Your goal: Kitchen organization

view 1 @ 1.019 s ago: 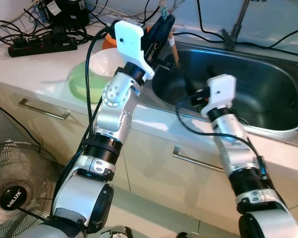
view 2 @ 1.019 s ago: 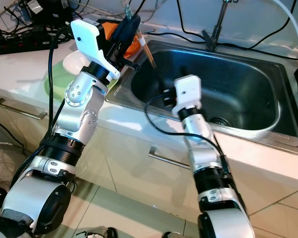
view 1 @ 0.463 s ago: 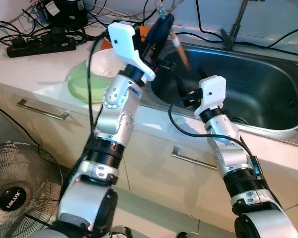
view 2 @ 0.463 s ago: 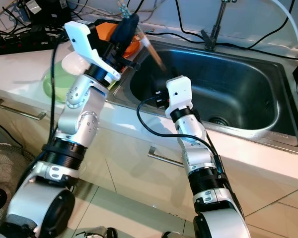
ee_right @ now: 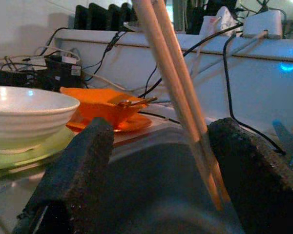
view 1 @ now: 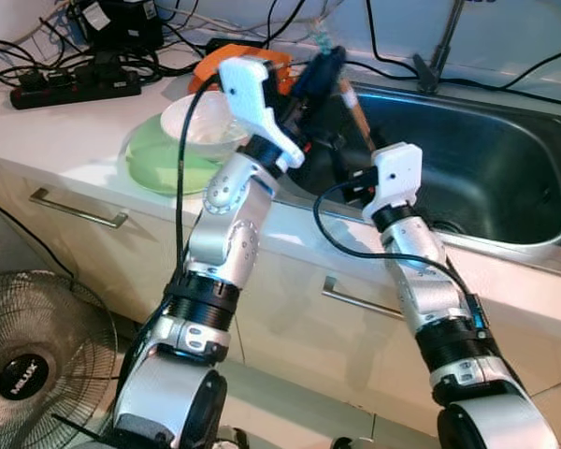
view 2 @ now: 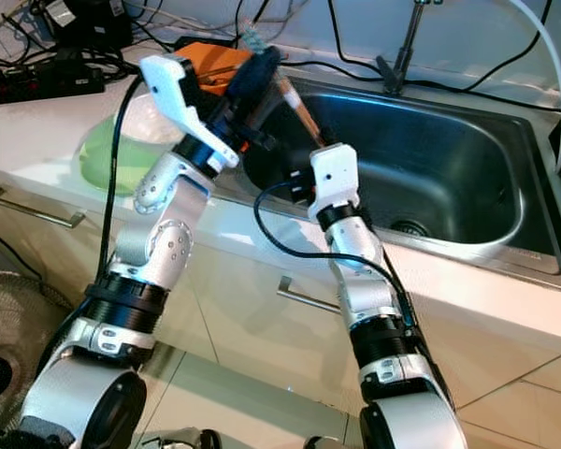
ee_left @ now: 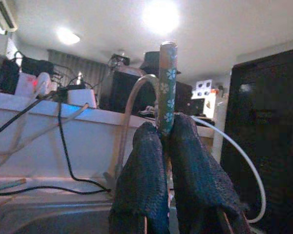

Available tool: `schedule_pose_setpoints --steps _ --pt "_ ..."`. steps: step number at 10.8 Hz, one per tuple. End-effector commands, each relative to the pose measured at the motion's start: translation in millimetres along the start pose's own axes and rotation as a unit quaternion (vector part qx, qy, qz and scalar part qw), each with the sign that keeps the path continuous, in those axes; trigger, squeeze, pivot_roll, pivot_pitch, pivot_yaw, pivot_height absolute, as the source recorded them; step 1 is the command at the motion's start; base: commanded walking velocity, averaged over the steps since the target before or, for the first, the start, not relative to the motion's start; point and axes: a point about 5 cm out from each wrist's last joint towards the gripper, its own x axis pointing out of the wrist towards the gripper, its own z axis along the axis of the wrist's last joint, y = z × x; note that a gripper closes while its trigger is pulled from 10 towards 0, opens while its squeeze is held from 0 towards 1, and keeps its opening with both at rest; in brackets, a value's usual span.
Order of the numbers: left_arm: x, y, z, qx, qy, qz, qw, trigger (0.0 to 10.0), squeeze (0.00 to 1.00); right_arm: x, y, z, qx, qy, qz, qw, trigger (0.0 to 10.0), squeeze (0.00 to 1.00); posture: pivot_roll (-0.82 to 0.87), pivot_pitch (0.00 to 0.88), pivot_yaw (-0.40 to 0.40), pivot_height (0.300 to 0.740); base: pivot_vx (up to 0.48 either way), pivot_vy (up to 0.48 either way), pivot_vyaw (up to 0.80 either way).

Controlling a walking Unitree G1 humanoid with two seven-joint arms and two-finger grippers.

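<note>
Two arms reached over the sink (view 1: 505, 178) at its left edge. On the counter's left sat the green plate (view 1: 159, 159) with the white bowl (view 1: 201, 126). My left gripper (view 1: 329, 70) pinched the chopsticks (view 1: 351, 98); my right gripper (ee_right: 161, 161) hung spread around their tips. I judged the handover unfinished, with stowing left.

Left hand (ee_left: 167, 141) pinches flowered chopsticks (ee_left: 167, 83)
</note>
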Motion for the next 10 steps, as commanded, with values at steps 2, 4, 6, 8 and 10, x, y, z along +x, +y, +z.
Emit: schedule_pose_setpoints --steps 2,4,6,8,10 --pt "-1.2 -6.0 -0.6 -0.001 0.008 -0.019 1.0 10.0 0.0 4.0 -5.0 2.8 -0.001 -0.002 -0.01 1.0 10.0 0.0 0.04 0.03 0.037 0.74 0.0 0.0 0.0" --pt "-5.4 -6.4 -1.5 0.003 0.016 -0.019 1.0 10.0 0.0 3.4 -8.6 -1.2 -0.004 0.008 -0.03 1.0 10.0 0.0 0.04 0.0 0.038 0.74 0.0 0.0 0.0" --pt "-7.9 -8.4 -2.5 0.002 0.02 -0.021 1.0 10.0 0.0 6.3 -11.5 0.5 -0.004 0.006 -0.034 0.999 10.0 0.0 0.04 0.0 0.036 0.74 0.0 0.0 0.0" --pt "-8.3 -7.8 -1.4 0.006 0.02 -0.017 1.0 10.0 0.0 9.2 -14.3 2.4 -0.006 0.003 -0.042 0.999 0.0 0.0 0.05 0.0 0.029 0.74 0.0 0.0 0.0" --pt "-9.8 -6.1 -0.5 0.008 0.02 -0.012 1.0 10.0 0.0 8.0 -13.6 1.5 -0.004 0.002 -0.036 0.999 0.0 0.0 0.05 0.0 0.03 0.74 0.0 0.0 0.0"
